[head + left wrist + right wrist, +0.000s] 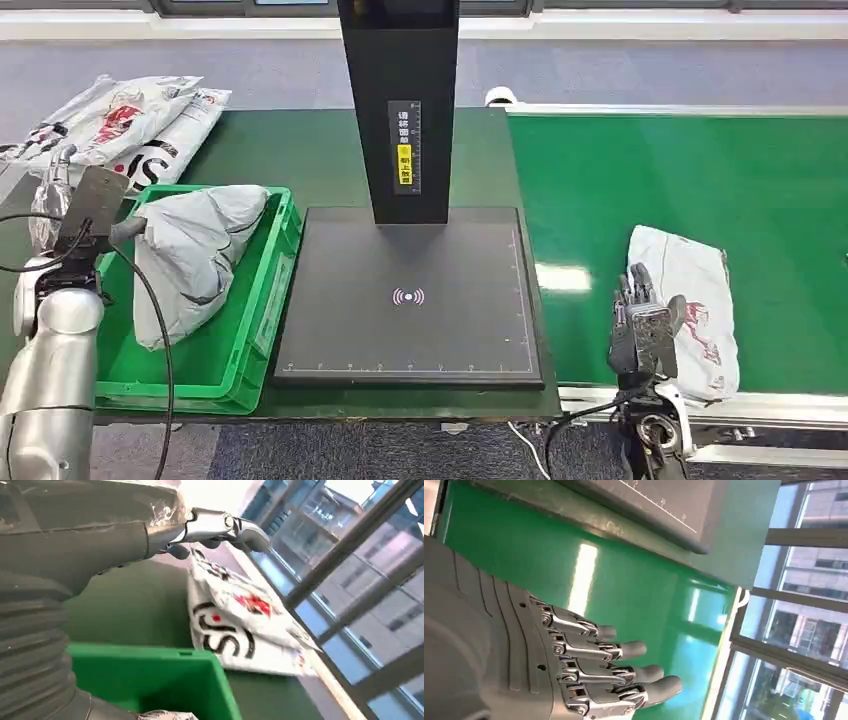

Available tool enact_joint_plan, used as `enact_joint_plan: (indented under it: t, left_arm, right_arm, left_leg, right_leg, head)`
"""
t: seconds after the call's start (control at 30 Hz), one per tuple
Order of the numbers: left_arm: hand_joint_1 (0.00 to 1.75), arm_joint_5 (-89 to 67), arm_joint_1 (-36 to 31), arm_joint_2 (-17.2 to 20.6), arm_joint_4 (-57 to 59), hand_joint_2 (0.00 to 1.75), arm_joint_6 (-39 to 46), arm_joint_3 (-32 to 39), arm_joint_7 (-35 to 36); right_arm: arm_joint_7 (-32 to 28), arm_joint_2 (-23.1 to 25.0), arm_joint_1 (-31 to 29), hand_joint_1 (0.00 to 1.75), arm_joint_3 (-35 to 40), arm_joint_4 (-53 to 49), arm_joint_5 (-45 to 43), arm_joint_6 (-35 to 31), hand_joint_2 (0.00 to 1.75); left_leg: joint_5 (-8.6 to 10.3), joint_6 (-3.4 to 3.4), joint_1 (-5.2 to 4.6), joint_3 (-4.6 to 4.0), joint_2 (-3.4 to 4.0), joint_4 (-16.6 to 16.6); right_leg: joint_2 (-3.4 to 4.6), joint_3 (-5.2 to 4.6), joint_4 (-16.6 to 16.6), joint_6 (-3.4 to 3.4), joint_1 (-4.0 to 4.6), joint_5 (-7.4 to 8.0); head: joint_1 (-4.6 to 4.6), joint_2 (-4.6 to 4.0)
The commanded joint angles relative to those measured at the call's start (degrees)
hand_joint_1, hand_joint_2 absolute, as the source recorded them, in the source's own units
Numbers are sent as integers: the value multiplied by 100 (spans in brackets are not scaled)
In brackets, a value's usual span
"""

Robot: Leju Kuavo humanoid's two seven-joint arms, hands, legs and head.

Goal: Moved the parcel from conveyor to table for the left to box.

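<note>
The green conveyor (690, 170) carries the white parcel (690, 300), lying just beside the right hand (640, 325), whose fingers (624, 650) stretch out empty. The left hand (85, 215) hovers open beside the green box (265, 300).

- Right hand (640, 315) hangs over bare green conveyor (600, 180), open belt ahead of it.
- Parcel (695, 300) lies just beside its outer side.
- Black scanner plate (410, 300) and upright post (400, 100) block its inner side.
</note>
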Motion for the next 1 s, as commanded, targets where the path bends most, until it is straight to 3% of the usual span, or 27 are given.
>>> enact_joint_plan:
  t: [0.03,0.27,0.3,0.4,0.43,0.5,0.8,0.83,0.87,0.9,0.93,0.97,1.0]
  left_arm:
    - [0,-1356,99,286,0,175,329,-155,508]
    - [0,-1356,99,286,0,175,329,-155,508]
    - [0,-2076,224,494,-52,175,549,-312,1081]
    - [0,-2664,500,428,-314,175,487,-3,989]
    - [0,-3528,613,612,-318,175,158,-83,1476]
    - [0,-3611,689,571,-324,175,127,192,1269]
    - [0,-3642,651,531,-311,175,115,221,1222]
    - [0,-4362,946,1251,-718,175,835,-499,1942]
    - [0,-5301,1168,1768,-1118,175,1354,-648,3594]
    - [0,-5301,1317,1691,-1465,175,1139,-245,3264]
    - [0,-5301,1465,2041,-1728,175,1550,-307,3508]
    - [0,-5301,1646,2488,-2026,175,1180,-843,4221]
    - [0,-5301,1619,2505,-2107,175,1105,-989,4293]
  right_arm:
    - [45,122,78,0,-417,-201,14,74,0]
    - [45,122,78,0,-417,-201,14,74,0]
    - [61,115,84,0,-393,-196,29,118,0]
    - [49,128,90,0,-382,-126,42,140,0]
    - [32,100,42,0,-343,-65,68,180,0]
    - [17,90,-25,0,-321,16,79,196,0]
    - [18,85,-28,0,-320,10,79,203,0]
    - [60,77,-54,0,-291,60,93,206,0]
    - [6,69,-153,0,-219,256,113,126,0]
    - [-34,62,-195,0,-180,345,101,78,0]
    - [-55,68,-154,0,-168,337,97,2,0]
    - [-109,61,-20,0,-131,266,91,-44,0]
    - [-130,52,34,0,-131,232,70,-66,0]
  left_leg:
    - [-2,3,3,18,-6,-9]
    - [1,2,1,5,-11,-4]
    - [0,3,2,12,-10,-7]
    - [-3,2,1,13,1,-9]
    - [-4,3,1,25,4,-14]
    - [-5,-1,-1,12,19,-8]
    - [-2,0,0,6,-1,-7]
    - [-3,1,1,18,3,-13]
    - [-3,1,1,9,1,-8]
    - [-9,-3,6,0,25,1]
    - [-15,-3,9,7,38,3]
    - [-21,-2,11,12,43,3]
    - [-25,-4,16,17,52,3]
  right_leg:
    - [-10,24,-12,-2,5,-3]
    - [-13,12,-6,-1,2,-3]
    - [-15,19,-9,-1,3,-3]
    - [-3,18,-9,-1,2,-2]
    - [-2,29,-15,-1,2,-3]
    - [19,8,-6,-2,-1,-1]
    - [0,12,-6,-3,4,-4]
    - [1,23,-12,-3,4,-4]
    - [1,16,-8,-3,4,-3]
    - [26,0,-1,-6,8,-1]
    - [36,8,0,-7,13,-2]
    - [39,17,1,-7,15,-4]
    - [46,15,2,-9,22,-7]
  head:
    - [0,0]
    - [0,2]
    - [0,0]
    - [0,2]
    - [0,2]
    - [0,2]
    - [0,2]
    - [0,2]
    - [0,2]
    - [0,0]
    - [0,2]
    - [0,2]
    - [0,2]
